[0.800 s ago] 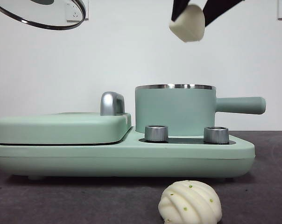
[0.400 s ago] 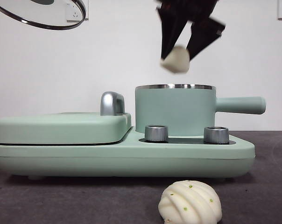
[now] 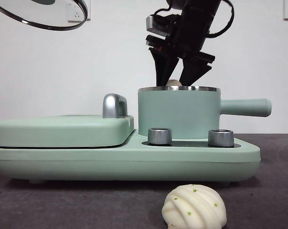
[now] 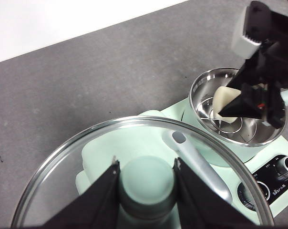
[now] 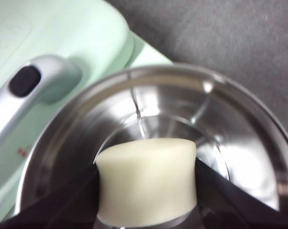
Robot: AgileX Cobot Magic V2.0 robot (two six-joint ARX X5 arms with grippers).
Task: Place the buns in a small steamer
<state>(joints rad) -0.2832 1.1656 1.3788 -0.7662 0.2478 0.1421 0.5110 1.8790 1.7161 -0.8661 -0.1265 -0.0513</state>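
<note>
Bun at steamer mouth.
My right gripper [image 3: 175, 82] pinches the smooth bun [image 5: 146, 179] directly above the steamer [image 3: 180, 114], center frame.

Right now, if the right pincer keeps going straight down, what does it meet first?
Most likely the steel floor of the small steamer. The right pincer, shut on the smooth bun, hangs over the open pot, and nothing shows between them, though depth is hard to judge.

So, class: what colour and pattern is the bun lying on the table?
The ridged bun is white with small green specks, clearest in the front view.
</note>
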